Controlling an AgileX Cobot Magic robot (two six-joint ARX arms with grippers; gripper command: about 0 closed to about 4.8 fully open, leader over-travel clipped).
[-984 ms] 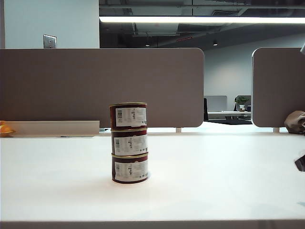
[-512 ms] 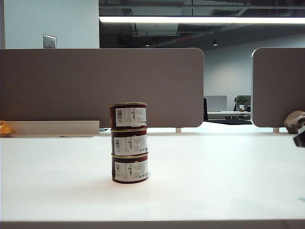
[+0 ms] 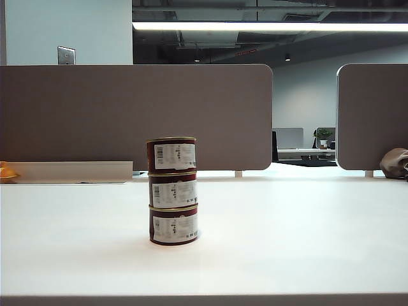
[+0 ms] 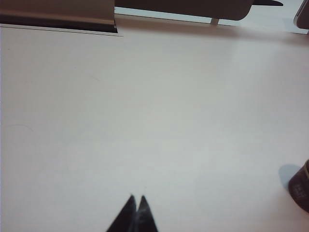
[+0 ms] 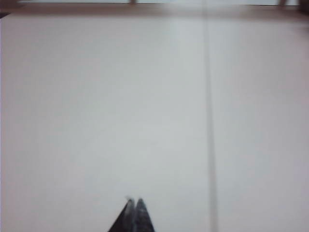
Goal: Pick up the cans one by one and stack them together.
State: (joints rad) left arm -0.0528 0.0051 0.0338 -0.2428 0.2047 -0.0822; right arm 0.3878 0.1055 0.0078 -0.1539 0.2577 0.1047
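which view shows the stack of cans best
The exterior view: all three cans stand stacked upright on the table, labels facing the camera. The left wrist view catches only a dark sliver of one can beyond the shut left gripper. The right wrist view shows none, only its shut right gripper.

An open-plan office. Grey desk dividers stand along the white table's far edge; beyond them, another desk with a monitor and potted plant

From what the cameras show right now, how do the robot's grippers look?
Only the fingertips show. The left gripper has two dark, almost black fingers tapering to sharp points. The right gripper looks alike: two dark pointed fingers, slightly greyer at the tips. No cables or markings are visible; the arms are out of view.
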